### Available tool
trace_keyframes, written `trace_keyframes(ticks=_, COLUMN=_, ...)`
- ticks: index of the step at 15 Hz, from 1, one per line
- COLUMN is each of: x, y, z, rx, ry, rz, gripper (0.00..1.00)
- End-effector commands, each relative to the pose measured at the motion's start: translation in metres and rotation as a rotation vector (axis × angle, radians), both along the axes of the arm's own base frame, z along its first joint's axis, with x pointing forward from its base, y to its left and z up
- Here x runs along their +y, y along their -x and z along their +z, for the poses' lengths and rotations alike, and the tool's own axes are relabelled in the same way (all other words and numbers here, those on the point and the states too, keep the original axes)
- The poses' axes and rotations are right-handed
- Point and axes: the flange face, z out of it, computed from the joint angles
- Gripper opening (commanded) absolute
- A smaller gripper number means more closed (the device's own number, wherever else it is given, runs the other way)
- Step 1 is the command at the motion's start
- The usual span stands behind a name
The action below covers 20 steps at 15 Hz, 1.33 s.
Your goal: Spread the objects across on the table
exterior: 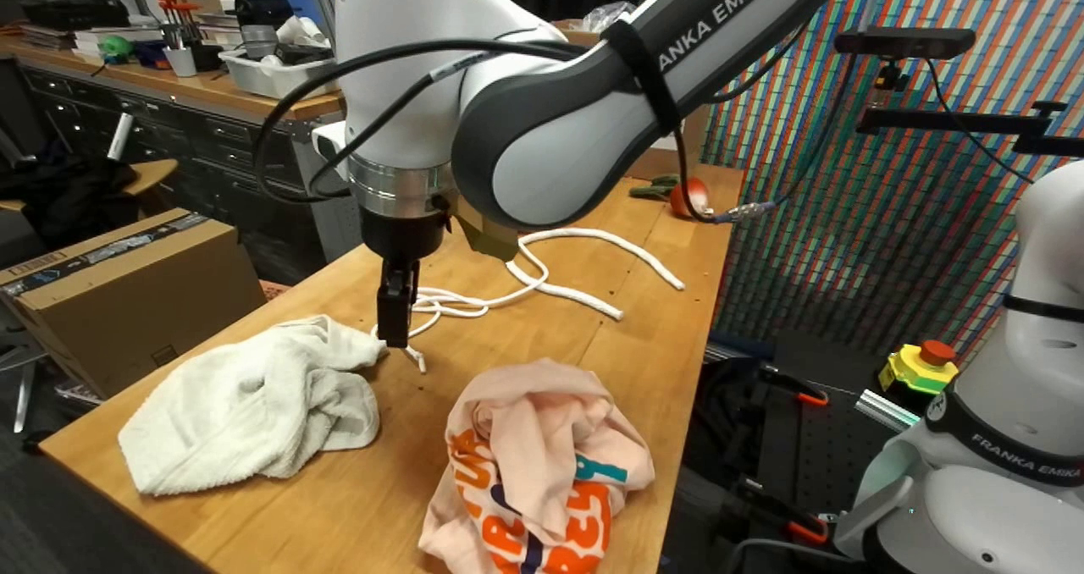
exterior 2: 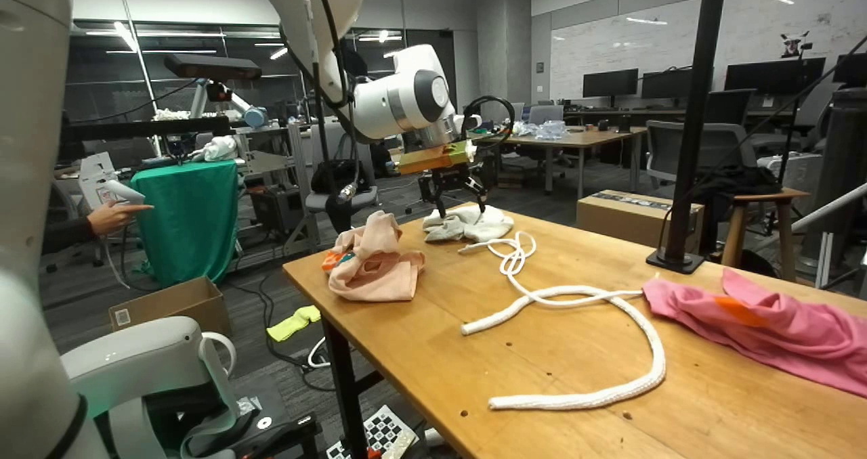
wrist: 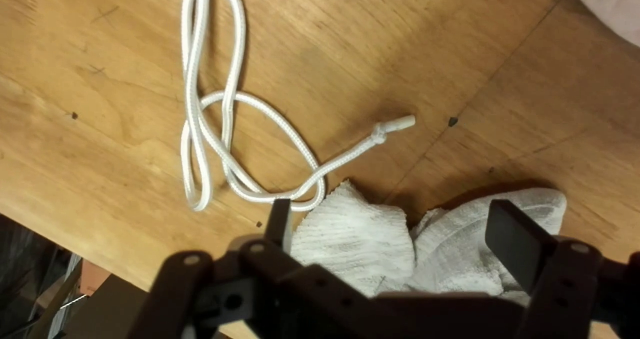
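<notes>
A crumpled white cloth (exterior: 254,409) lies near one end of the wooden table; it also shows in an exterior view (exterior 2: 474,223) and the wrist view (wrist: 357,241). A peach cloth with orange lettering (exterior: 542,455) is heaped beside it, also in an exterior view (exterior 2: 376,269). A thin white cord (wrist: 345,156) lies looped near the white cloth. A thick white rope (exterior 2: 589,399) curves along the table. A pink cloth (exterior 2: 765,323) lies farther along. My gripper (wrist: 392,224) points down over the white cloth's edge, open, with nothing held; it shows in both exterior views (exterior: 395,337) (exterior 2: 462,212).
A black post (exterior 2: 684,134) stands on the table edge. A red round object (exterior: 693,197) and a green one (exterior: 654,187) sit at the table's far end. A cardboard box (exterior: 140,295) stands on the floor beside the table.
</notes>
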Motion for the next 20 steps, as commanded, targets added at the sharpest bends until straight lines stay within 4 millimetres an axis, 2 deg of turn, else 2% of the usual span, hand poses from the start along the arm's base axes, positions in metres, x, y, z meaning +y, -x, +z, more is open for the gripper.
trace_keyframes(ticks=1, x=0.002, y=-0.026, z=-0.009, rx=-0.016, ry=0.025, rz=-0.005, gripper=1.0)
trace_keyframes(ticks=8, x=-0.018, y=-0.058, z=-0.034, rx=-0.008, ry=0.049, rz=-0.034, gripper=1.0)
trace_keyframes(ticks=20, x=-0.051, y=-0.073, z=-0.072, rx=-0.022, ry=0.13, rz=-0.048, gripper=1.0)
